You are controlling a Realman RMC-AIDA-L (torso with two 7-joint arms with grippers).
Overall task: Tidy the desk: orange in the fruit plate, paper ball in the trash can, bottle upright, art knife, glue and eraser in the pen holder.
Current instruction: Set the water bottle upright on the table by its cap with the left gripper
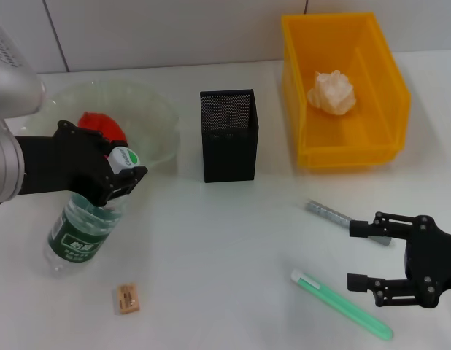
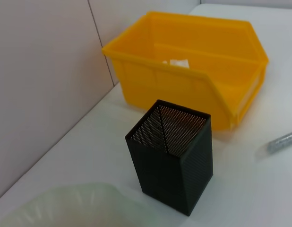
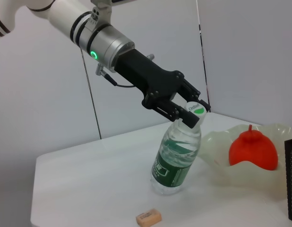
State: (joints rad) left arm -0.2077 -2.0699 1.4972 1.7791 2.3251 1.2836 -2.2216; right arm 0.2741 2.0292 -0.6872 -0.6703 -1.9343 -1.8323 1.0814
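Note:
The bottle (image 1: 83,230) stands on the desk (image 1: 225,248), leaning slightly, and also shows in the right wrist view (image 3: 176,156). My left gripper (image 1: 123,171) is shut on the bottle's neck just under the cap (image 3: 197,109). The orange (image 1: 101,124) lies in the fruit plate (image 1: 156,109). The paper ball (image 1: 332,92) lies in the trash can (image 1: 342,157). The pen holder (image 1: 229,135) stands upright. The eraser (image 1: 127,298) lies near the desk's front, below the bottle. My right gripper (image 1: 352,255) is open and empty between the grey glue stick (image 1: 329,213) and the green art knife (image 1: 342,305).
The left wrist view shows the pen holder (image 2: 172,156) with nothing seen inside, the trash can (image 2: 184,85) behind it, the plate's rim (image 2: 65,203) and the glue stick's end (image 2: 283,141). A tiled wall runs behind the desk.

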